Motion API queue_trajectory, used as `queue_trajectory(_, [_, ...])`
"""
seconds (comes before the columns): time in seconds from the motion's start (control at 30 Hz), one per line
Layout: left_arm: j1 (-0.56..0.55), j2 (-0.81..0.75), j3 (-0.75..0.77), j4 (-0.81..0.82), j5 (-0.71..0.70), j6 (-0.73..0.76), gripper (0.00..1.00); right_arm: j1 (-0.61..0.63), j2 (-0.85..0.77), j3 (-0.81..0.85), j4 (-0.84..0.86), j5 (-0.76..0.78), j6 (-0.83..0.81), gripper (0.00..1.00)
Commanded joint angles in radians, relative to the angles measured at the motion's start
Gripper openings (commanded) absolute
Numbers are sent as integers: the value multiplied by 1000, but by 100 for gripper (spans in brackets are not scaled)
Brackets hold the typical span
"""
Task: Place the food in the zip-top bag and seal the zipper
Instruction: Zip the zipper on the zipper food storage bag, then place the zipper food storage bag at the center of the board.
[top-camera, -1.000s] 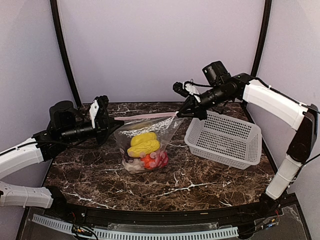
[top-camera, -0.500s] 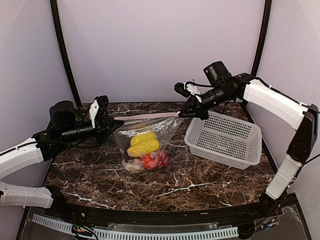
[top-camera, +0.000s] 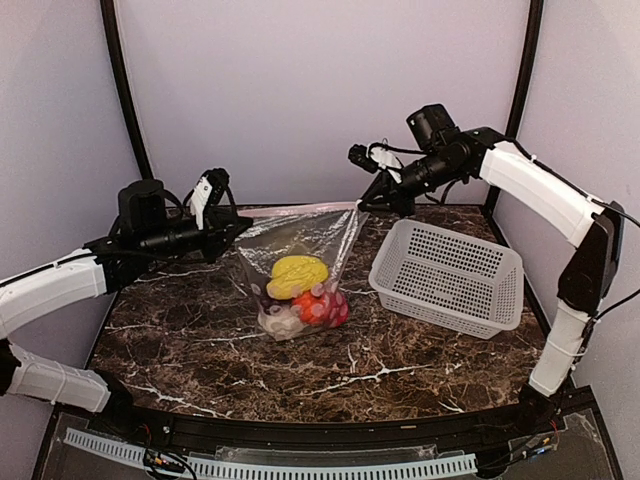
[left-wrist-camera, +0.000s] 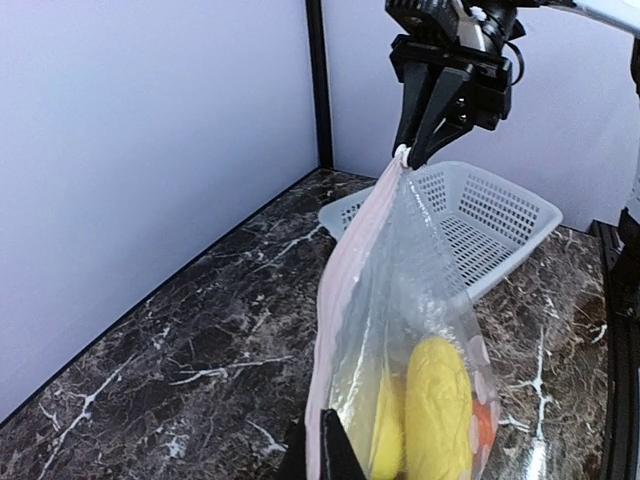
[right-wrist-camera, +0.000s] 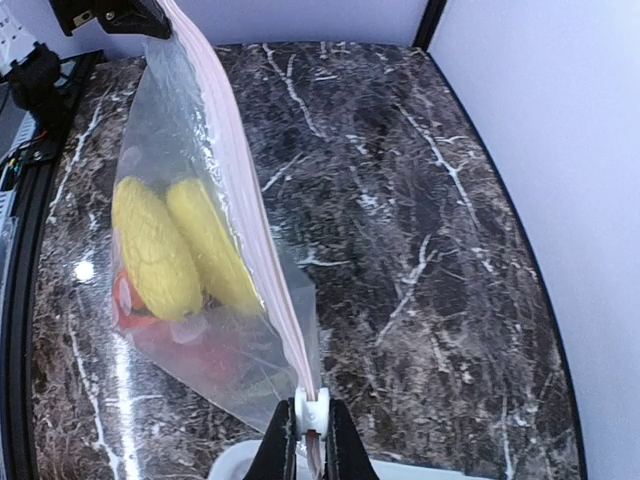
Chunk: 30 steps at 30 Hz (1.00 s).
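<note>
Top external: left claw (top-camera: 238, 222) and right claw (top-camera: 362, 203) each pinch the zipper (top-camera: 300, 210); one bag (top-camera: 305, 240), two yellow pieces (right-wrist-camera: 150, 250), one basket (top-camera: 450, 275).

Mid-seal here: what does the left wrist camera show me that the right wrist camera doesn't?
Left wrist only: the right fingers seen from the front, pinched on the far end of the zipper, and the white basket behind the bag. Right wrist only: the left fingers gripping the opposite end, plus a close look at the white slider between the right fingers. Both: the zipper stretched between the arms, and the yellow pieces inside the bag.
</note>
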Motion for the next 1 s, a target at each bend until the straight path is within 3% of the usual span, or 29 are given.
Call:
queue_trajectory(0.0, [76, 135, 154, 47, 47, -24, 1, -71, 86, 202, 5, 81, -2, 1])
queue_trajectory(0.1, [113, 198, 215, 76, 62, -31, 1, -87, 140, 315, 8, 83, 15, 1])
queue_trajectory(0.2, [127, 224, 236, 110, 112, -34, 1, -86, 139, 315, 23, 57, 25, 2])
queue_trajectory(0.3, [128, 229, 225, 99, 205, -38, 2, -85, 94, 205, 62, -21, 30, 6])
queue_trajectory(0.53, [129, 136, 61, 27, 266, -31, 19, -42, 13, -60, 69, -113, 31, 11])
queue_trajectory(0.87, [129, -86, -22, -137, 215, -6, 30, 38, -70, -173, -55, -213, 2, 38])
queue_trajectory(0.97, [129, -142, -18, -158, 149, -18, 42, 55, -102, -173, -90, -225, 1, 47])
